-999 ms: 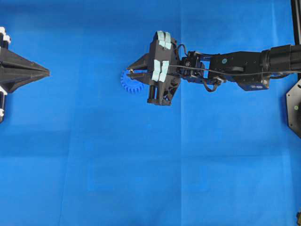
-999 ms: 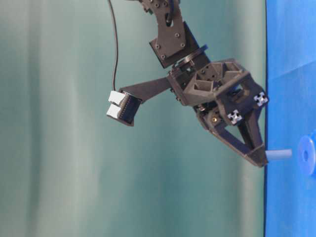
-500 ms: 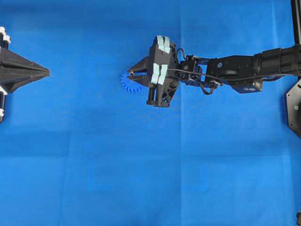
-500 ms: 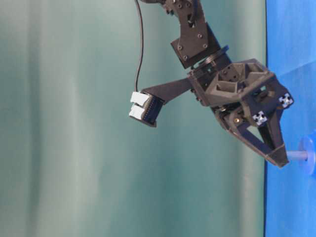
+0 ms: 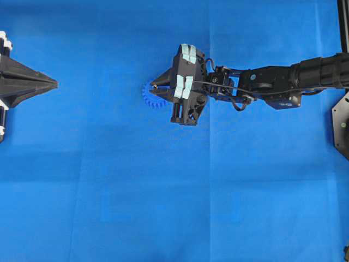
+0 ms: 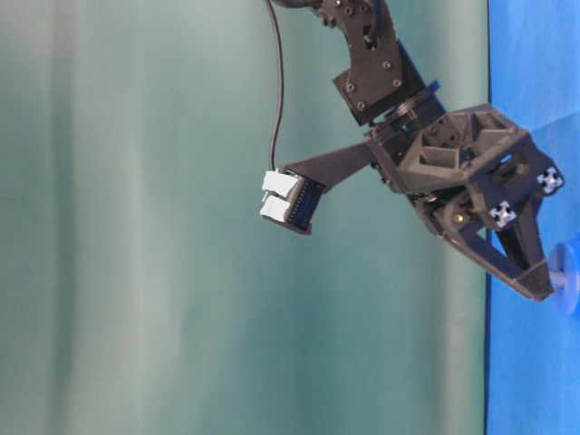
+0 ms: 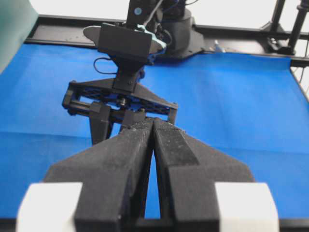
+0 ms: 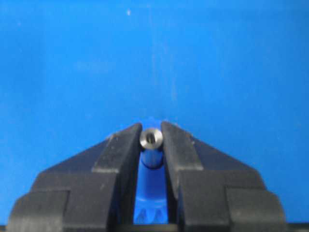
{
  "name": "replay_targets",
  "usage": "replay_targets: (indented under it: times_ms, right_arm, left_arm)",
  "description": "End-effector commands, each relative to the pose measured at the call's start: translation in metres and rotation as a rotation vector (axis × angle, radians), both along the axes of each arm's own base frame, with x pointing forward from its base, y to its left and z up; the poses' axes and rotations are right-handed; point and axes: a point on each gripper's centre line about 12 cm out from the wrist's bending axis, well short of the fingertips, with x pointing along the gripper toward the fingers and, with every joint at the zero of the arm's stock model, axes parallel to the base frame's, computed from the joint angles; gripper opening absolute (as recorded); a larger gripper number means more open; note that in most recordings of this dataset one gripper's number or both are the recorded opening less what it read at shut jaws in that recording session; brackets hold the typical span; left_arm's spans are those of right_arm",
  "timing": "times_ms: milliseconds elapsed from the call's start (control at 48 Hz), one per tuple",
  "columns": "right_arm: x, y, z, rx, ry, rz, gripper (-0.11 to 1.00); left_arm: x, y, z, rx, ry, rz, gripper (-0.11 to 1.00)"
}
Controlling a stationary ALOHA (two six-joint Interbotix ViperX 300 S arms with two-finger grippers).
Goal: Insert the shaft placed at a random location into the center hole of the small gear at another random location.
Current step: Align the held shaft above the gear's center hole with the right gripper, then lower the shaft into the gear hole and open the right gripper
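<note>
My right gripper (image 5: 155, 86) is shut on the shaft (image 8: 151, 138), a silvery pin seen end-on between the fingertips in the right wrist view. It holds the pin upright over the small blue gear (image 5: 151, 99), which shows below the fingers in the right wrist view (image 8: 152, 195). In the table-level view only a short stub of the shaft (image 6: 558, 279) shows between the gripper (image 6: 544, 290) and the gear's hub (image 6: 573, 272). The shaft hides the center hole. My left gripper (image 5: 54, 84) is shut and empty at the far left, well away from the gear; it also shows in the left wrist view (image 7: 153, 122).
The blue mat (image 5: 163, 207) covers the whole table. The right arm (image 5: 272, 82) stretches in from the right edge. A black mount (image 5: 341, 123) stands at the right edge.
My right gripper has come down toward the gear with the shaft. The visible length of shaft between fingertips and hub has shrunk. The left gripper has not moved.
</note>
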Motion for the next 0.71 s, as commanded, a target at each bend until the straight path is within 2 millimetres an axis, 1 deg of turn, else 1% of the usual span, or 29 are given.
replay_targets:
  times_ms: [0,333,687]
  right_arm:
    - [0.004,0.001,0.007,-0.004,-0.026,0.002,0.03]
    - [0.007,0.0,-0.006,0.007,0.001,-0.005,0.03]
    - [0.005,0.001,-0.009,0.015,0.029,-0.004,0.03]
  left_arm:
    - [0.001,0.0,0.004,0.002,-0.012,0.001,0.0]
    - [0.001,0.0,0.003,0.003,-0.009,0.001,0.0]
    - [0.001,0.0,0.004,0.006,-0.012,0.001,0.0]
